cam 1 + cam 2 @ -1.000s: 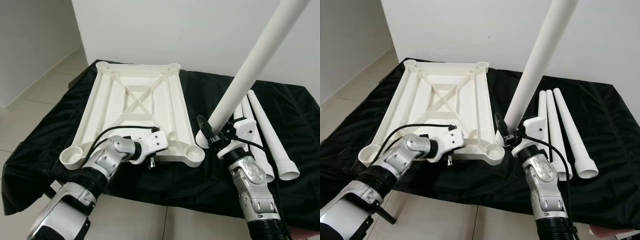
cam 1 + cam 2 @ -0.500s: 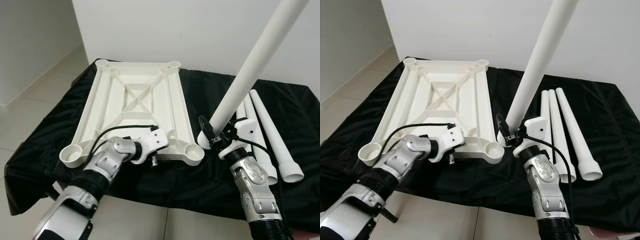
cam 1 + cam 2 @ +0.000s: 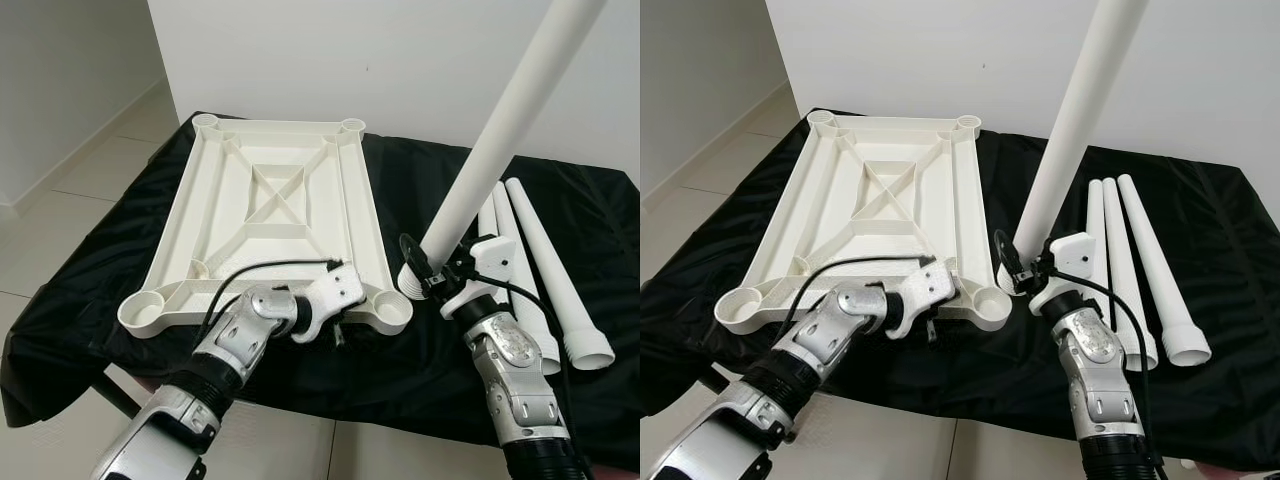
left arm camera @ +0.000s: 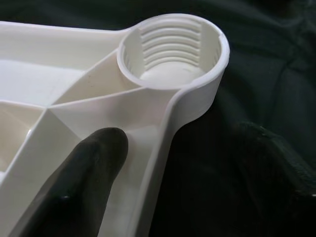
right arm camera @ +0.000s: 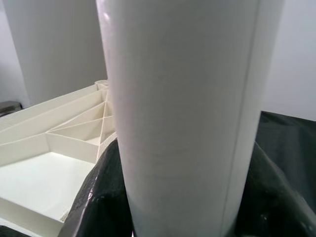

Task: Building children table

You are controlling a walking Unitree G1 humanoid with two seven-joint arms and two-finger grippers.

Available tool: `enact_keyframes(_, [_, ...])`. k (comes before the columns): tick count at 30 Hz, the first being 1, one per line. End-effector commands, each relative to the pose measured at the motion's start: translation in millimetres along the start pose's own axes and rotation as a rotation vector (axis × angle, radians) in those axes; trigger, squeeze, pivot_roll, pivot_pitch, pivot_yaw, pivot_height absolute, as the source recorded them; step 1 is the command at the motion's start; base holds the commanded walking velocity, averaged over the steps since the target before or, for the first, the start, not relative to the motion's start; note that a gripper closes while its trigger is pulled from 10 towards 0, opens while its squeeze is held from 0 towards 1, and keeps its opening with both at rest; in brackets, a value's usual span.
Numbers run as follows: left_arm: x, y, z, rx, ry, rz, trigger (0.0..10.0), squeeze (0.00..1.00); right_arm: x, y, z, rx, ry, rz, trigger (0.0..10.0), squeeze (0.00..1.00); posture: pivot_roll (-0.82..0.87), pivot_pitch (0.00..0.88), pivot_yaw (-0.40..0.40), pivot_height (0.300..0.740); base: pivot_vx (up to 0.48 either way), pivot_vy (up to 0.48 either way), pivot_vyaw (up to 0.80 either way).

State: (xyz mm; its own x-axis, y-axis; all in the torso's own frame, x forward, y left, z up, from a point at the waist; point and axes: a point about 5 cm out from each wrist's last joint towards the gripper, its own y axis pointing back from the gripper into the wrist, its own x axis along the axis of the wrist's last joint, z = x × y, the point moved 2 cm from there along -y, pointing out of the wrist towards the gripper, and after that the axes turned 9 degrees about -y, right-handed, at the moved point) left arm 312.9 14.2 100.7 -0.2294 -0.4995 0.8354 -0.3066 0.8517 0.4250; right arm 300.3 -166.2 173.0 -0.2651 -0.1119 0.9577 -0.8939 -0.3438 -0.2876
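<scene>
**A:** Since a second ago the left gripper (image 3: 338, 318) has slid along the near edge of the upturned table top (image 3: 270, 215) toward its near right corner, while the right arm has barely shifted.

**B:** What does the left one hold?

**A:** It straddles the near rim: in the left wrist view one black finger (image 4: 81, 182) lies on the inner rib beside the threaded socket (image 4: 170, 49). I judge it open, not clamped on the table top, as the second finger shows well apart over the black cloth.

**B:** And the leg?

**A:** The right gripper (image 3: 432, 278) is closed round the lower end of the table leg (image 3: 500, 130). Its long axis rises steeply, leaning up and away to the robot's right, so it is tilted, not upright.

**B:** Where's the socket from there?

**A:** Just beside the leg's foot, toward the robot's left and slightly nearer. The foot must shift left and the leg come upright before threading. Three spare legs (image 3: 545, 275) lie on the black cloth (image 3: 120, 255) further right.
</scene>
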Motion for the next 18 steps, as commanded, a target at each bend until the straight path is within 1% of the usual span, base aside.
enact_keyframes(1, [-18,3.9,6.3,-0.02,0.038,-0.065,7.5,0.0,3,-1.0,-0.1,0.009,0.012,0.002,10.0,0.0,-0.11,0.031,-0.003,0.74,0.0,0.0,0.0])
enact_keyframes(2, [-20,5.3,6.3,-0.019,0.048,-0.072,10.0,0.0,3,-1.0,0.0,0.011,0.015,0.001,10.0,0.0,-0.11,0.031,-0.003,0.74,0.0,0.0,0.0])
enact_keyframes(3, [-21,6.1,6.2,-0.018,0.054,-0.076,8.8,0.0,2,-1.0,0.0,0.012,0.017,0.0,10.0,0.0,-0.11,0.031,-0.003,0.74,0.0,0.0,0.0])
enact_keyframes(4, [-21,6.1,6.2,-0.018,0.054,-0.076,8.8,0.0,2,-1.0,0.0,0.012,0.017,0.0,10.0,0.0,-0.11,0.031,-0.003,0.74,0.0,0.0,0.0])
enact_keyframes(5, [-22,9.8,5.3,-0.01,0.059,-0.073,4.3,0.0,2,-1.3,0.5,0.014,0.018,-0.002,10.0,0.0,-0.1,0.03,-0.005,0.74,0.0,0.0,0.0])
enact_keyframes(8, [-22,11.8,3.3,0.004,0.08,-0.07,4.3,0.0,2,-1.6,0.9,0.015,0.018,-0.003,10.0,0.0,-0.1,0.029,-0.004,0.74,0.0,0.0,0.0])
enact_keyframes(9, [-22,13.0,2.3,0.009,0.079,-0.066,0.0,0.0,2,-2.2,0.7,0.018,0.019,-0.004,10.0,0.0,-0.1,0.027,-0.006,0.74,0.0,0.0,0.0])
enact_keyframes(11, [-21,14.4,2.2,0.004,0.074,-0.058,0.0,0.0,3,-2.7,0.3,0.022,0.018,-0.003,10.0,0.0,-0.1,0.026,-0.006,0.74,0.0,0.0,0.0])
enact_keyframes(13, [-22,19.1,-3.4,0.026,0.078,-0.062,0.0,0.0,4,-4.9,-2.6,0.05,0.015,-0.001,10.0,0.0,-0.1,0.023,-0.007,0.74,0.0,0.0,0.0])
enact_keyframes(14, [-23,20.3,-4.2,0.028,0.065,-0.069,0.0,0.0,4,-5.2,-3.0,0.056,0.014,-0.001,10.0,0.0,-0.1,0.021,-0.008,0.74,0.0,0.0,0.0])
enact_keyframes(18, [-25,22.9,-4.6,0.023,0.057,-0.075,0.0,0.0,5,-5.5,-3.2,0.067,0.014,0.0,10.0,0.0,-0.1,0.018,-0.008,0.74,0.0,0.0,0.0])
